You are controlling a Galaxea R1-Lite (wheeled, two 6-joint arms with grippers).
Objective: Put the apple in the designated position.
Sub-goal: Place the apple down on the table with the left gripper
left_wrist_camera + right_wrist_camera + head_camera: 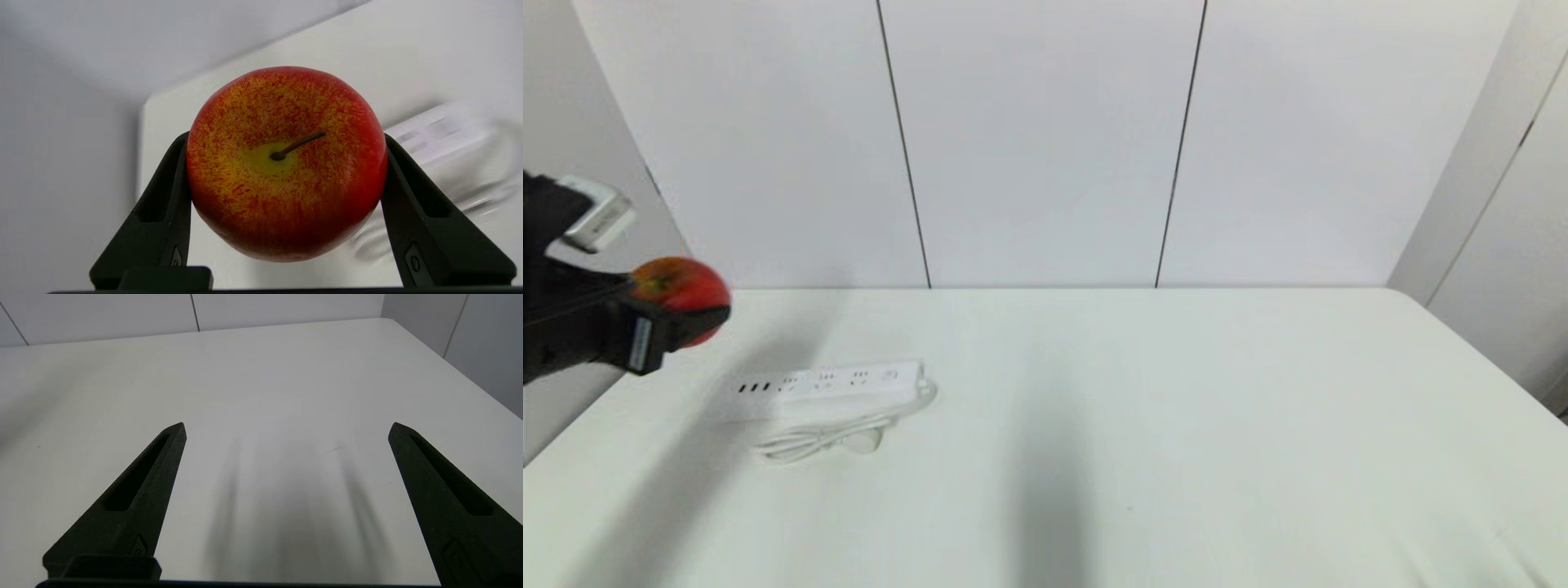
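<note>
At the table's far left corner, the left gripper (698,314) holds the round, glossy red apple (680,296) in the air above the white tabletop (1143,425); its black fingers (171,196) clamp the fruit on both sides, the yellow-orange blush and short brown stem facing the wrist camera. Just to the right and nearer the robot, a long white plastic power strip (823,385) lies flat, its white cord (833,437) coiled beside it. Farther right, the right gripper (286,428) hangs over bare tabletop with its fingers spread wide and nothing between them.
</note>
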